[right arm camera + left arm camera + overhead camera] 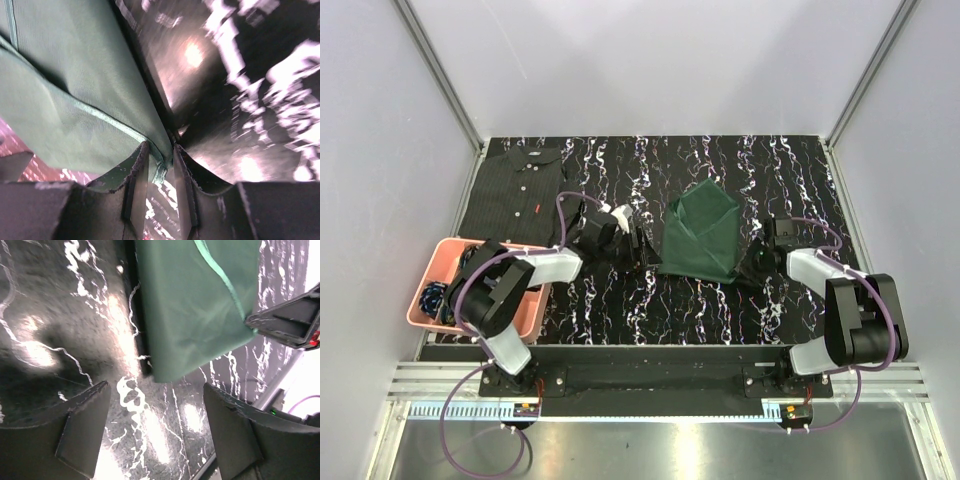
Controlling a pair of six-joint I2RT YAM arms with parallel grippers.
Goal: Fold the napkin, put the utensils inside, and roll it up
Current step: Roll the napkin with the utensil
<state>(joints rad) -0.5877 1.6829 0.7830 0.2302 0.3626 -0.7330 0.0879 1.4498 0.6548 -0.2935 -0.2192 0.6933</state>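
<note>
We see folded dark green cloth napkin [702, 232] mid-frame on black marbled tabletop [610, 305]. Right gripper [161, 148] is at its lower-right corner. Left gripper [155, 389] spread, empty, near lower-left corner. Wrist views crop napkin.
</note>
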